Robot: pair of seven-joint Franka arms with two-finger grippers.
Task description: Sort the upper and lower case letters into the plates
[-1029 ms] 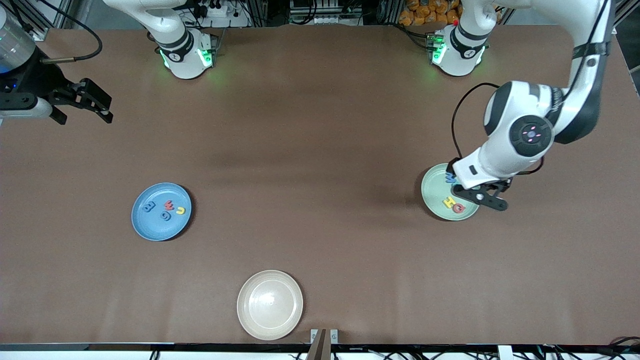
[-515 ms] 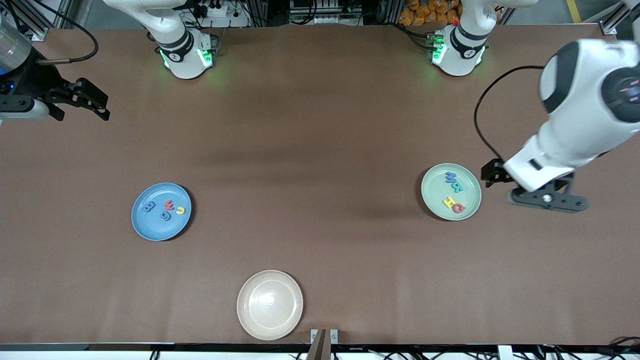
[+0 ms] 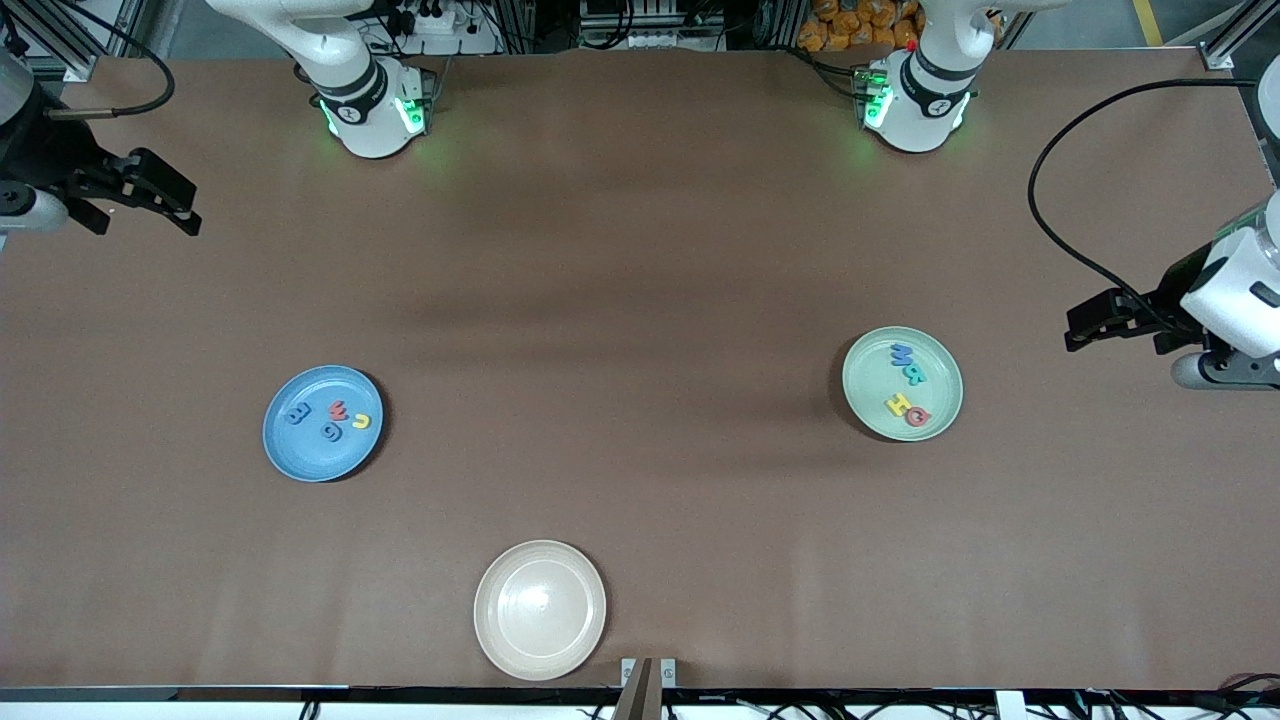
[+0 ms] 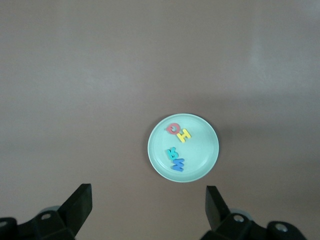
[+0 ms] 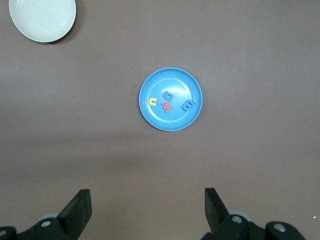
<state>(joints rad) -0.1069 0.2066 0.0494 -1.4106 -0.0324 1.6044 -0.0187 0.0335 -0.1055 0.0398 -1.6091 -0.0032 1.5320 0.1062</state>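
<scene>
- The blue plate [image 3: 322,423] is seen on the brown surface [image 3: 640,300] toward the right arm's end, and four small letters [image 3: 335,415] are lying in it.
- The pale green plate [image 3: 902,383] is seen toward the left arm's end, and four more letters [image 3: 908,385] are lying in it.
- A cream plate [image 3: 540,609] is set nearest to the front camera, between the two others, and nothing is seen in it.
- No loose letters are seen on the surface, so the sorting is judged to be done (or very nearly).
- The left gripper [image 3: 1120,322] is held up over the edge of the surface at its own end, well apart from the green plate, and its fingers are spread wide with nothing between them.
- The right gripper [image 3: 140,195] is held up over the edge at its own end, well apart from the blue plate, and its fingers are spread wide and empty too.
- Each plate is closest to the arm at its own end, so any fix would best be made by that arm.
- Part of each arm is cut off at the picture's edge, and some letters are too small to be read surely.
</scene>
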